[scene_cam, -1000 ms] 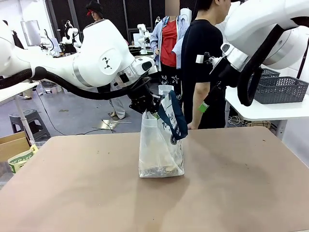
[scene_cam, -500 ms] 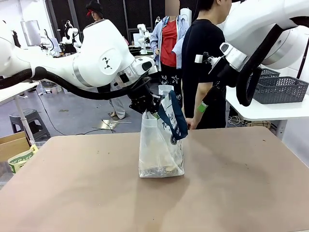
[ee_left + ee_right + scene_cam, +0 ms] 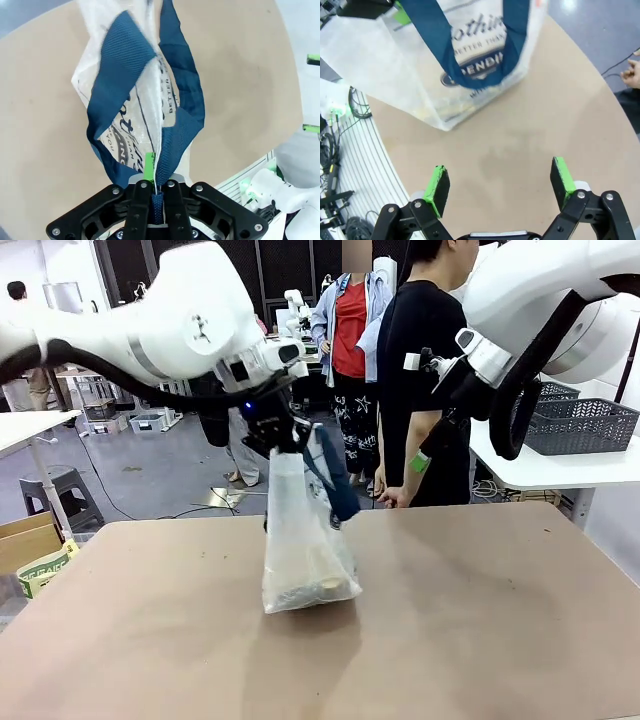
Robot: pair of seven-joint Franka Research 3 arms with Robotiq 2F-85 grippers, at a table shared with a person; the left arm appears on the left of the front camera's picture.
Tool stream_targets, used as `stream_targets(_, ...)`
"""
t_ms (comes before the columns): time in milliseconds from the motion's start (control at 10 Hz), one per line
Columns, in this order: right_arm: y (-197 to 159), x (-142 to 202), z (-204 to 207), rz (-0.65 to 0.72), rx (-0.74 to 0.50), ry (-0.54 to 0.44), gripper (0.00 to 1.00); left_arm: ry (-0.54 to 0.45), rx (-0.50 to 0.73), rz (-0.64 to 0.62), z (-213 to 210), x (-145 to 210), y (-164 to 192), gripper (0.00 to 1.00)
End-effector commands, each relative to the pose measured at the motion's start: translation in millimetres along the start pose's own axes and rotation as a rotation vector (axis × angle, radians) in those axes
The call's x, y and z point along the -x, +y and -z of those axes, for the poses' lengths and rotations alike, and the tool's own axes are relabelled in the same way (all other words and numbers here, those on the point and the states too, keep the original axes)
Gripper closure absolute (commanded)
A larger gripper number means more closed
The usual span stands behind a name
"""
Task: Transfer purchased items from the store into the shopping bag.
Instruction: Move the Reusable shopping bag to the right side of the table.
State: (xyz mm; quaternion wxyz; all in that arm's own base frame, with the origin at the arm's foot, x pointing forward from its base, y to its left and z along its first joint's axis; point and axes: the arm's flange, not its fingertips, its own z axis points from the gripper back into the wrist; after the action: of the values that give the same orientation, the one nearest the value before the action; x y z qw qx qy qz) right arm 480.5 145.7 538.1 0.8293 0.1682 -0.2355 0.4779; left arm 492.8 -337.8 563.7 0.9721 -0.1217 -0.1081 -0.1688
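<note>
A robotics lab, laid out as an open work hall: two large white robot arms (image 3: 190,315) lean over a plain brown table (image 3: 480,620), one of them lifting a translucent shopping bag (image 3: 300,550) by its navy strap. Behind them, more white arms stand at other benches along a dark-curtained back wall. A person in a black T-shirt (image 3: 420,370) waits at the table's far edge. Cables trail across the grey concrete floor (image 3: 150,480), beside a grey stool (image 3: 65,490) and a cardboard box (image 3: 25,540). A dark lattice basket (image 3: 580,425) sits on a white side table (image 3: 540,470).
</note>
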Motion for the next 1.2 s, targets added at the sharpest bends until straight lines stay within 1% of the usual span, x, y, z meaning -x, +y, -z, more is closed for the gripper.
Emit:
stream_targets(0,0.7,-3.0,-0.4,0.016,-0.001,0.001,0.00,0.010,-0.058,-0.044,-35.6,-4.3,9.5,1.00)
stream_targets(100,0.7,-3.0,-0.4,0.016,-0.001,0.001,0.00,-0.017,-0.107,-0.045,-49.3,-0.2,21.7,1.00)
stream_targets(200,0.7,-3.0,-0.4,0.016,-0.001,0.001,0.00,-0.030,-0.116,-0.038,-60.7,7.4,34.1,1.00)
stream_targets(300,0.7,-3.0,-0.4,0.016,-0.001,0.001,0.00,-0.041,-0.124,-0.042,-70.0,15.5,55.6,1.00)
stream_targets(600,0.7,-3.0,-0.4,0.016,-0.001,0.001,0.00,-0.031,-0.153,-0.060,-80.5,32.2,109.0,1.00)
stream_targets(800,0.7,-3.0,-0.4,0.016,-0.001,0.001,0.00,-0.007,-0.144,-0.079,-86.9,44.8,130.7,1.00)
stream_targets(1000,0.7,-3.0,-0.4,0.016,-0.001,0.001,0.00,0.008,-0.146,-0.051,-95.2,56.7,148.5,1.00)
stream_targets(1100,0.7,-3.0,-0.4,0.016,-0.001,0.001,0.00,-0.002,-0.149,-0.044,-95.7,56.6,156.1,1.00)
